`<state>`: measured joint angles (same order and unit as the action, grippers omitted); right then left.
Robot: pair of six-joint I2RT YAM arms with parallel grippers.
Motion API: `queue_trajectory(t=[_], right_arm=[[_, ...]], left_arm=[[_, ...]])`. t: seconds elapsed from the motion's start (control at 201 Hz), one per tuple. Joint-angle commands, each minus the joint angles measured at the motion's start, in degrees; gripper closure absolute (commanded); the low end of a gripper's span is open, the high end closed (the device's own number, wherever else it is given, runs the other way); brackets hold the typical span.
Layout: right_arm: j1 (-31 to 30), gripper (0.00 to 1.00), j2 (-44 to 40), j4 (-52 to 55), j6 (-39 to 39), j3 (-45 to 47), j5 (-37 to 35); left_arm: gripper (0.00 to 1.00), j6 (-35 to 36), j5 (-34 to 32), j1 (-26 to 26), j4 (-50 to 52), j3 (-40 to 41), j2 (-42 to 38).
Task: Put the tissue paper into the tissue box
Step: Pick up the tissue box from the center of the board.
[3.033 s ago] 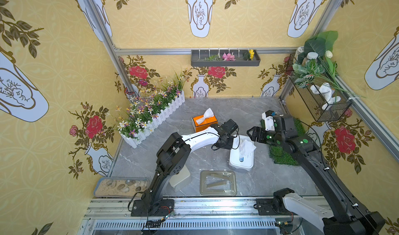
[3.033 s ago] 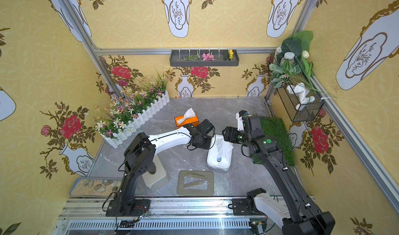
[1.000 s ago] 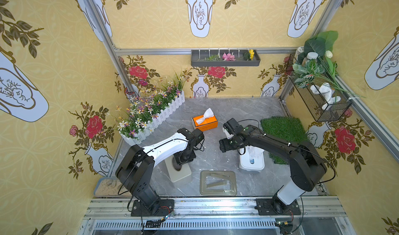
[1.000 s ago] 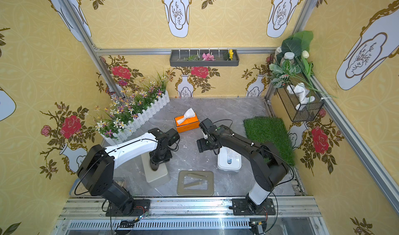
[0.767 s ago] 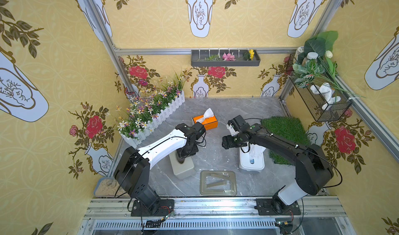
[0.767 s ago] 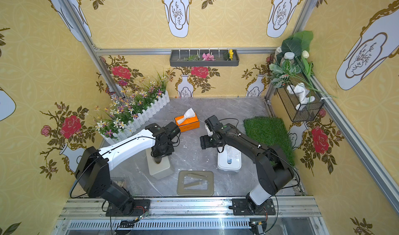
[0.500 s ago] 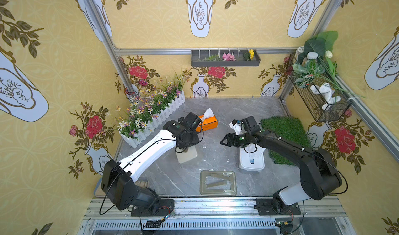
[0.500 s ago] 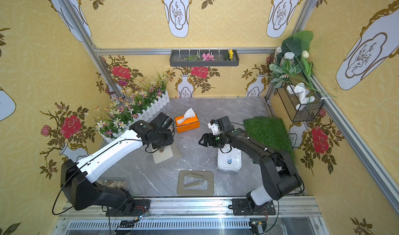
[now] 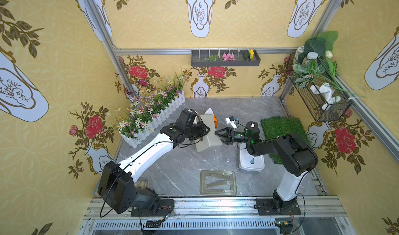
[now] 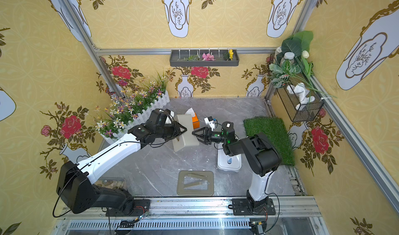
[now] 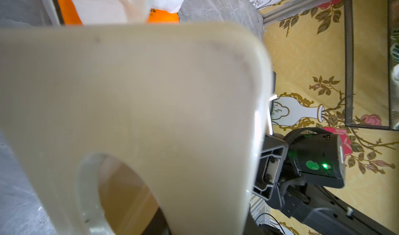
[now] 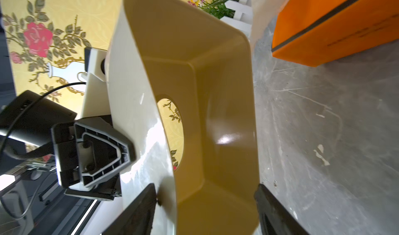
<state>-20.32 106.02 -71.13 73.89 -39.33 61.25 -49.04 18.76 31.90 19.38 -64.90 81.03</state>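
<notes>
The beige tissue box (image 9: 208, 132) (image 10: 185, 134) hangs tilted above the table, its hollow underside toward the right wrist camera (image 12: 226, 93). My left gripper (image 9: 203, 134) is shut on it at the oval slot. One of its fingers (image 12: 97, 149) lies on the outer face. My right gripper (image 9: 219, 137) (image 12: 205, 210) is open, its jaws straddling the box's near end, close against both sides. The tissue paper, a white pack (image 9: 251, 164) (image 10: 228, 162), lies on the table under the right arm.
An orange tissue carton (image 9: 215, 120) (image 12: 334, 22) with a tissue sticking out stands just behind the lifted box. A grey-green base tray (image 9: 218, 192) lies at the front. A grass mat (image 9: 282, 130) is at the right, a white flower fence (image 9: 155, 115) at the left.
The left arm has lifted the tissue box from the front left up toward the middle. The right gripper has turned to face it and narrowed its jaws round the box's end.
</notes>
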Motion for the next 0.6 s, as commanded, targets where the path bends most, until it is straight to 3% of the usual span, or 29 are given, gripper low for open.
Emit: queue_trajectory(t=[0.0,0.085,0.254,0.403,0.543,0.592], right_arm=[[-0.1,0.31,0.2,-14.4,6.7,-0.3,0.3],[-0.3,0.36,0.0,-14.4,6.9,-1.1,1.1],[-0.3,0.64,0.2,-14.4,7.6,-2.1,2.3],[0.0,0.86,0.1,-14.4,7.5,-1.3,2.0],[0.0,1.0,0.3,-14.4,7.3,-1.2,1.7],[0.0,1.0,0.7,-14.4,7.4,-1.4,1.7]], left_arm=[[0.72,0.1,3.6,0.1,-5.8,0.9,0.3],[0.71,0.1,4.1,0.1,-6.3,1.3,0.9],[0.67,0.6,3.7,0.1,-6.2,1.1,2.6],[0.51,1.6,2.2,0.1,-4.3,0.5,3.5],[0.38,1.7,0.7,0.0,-3.6,0.6,3.4],[0.31,2.0,0.2,0.0,-3.2,0.4,3.5]])
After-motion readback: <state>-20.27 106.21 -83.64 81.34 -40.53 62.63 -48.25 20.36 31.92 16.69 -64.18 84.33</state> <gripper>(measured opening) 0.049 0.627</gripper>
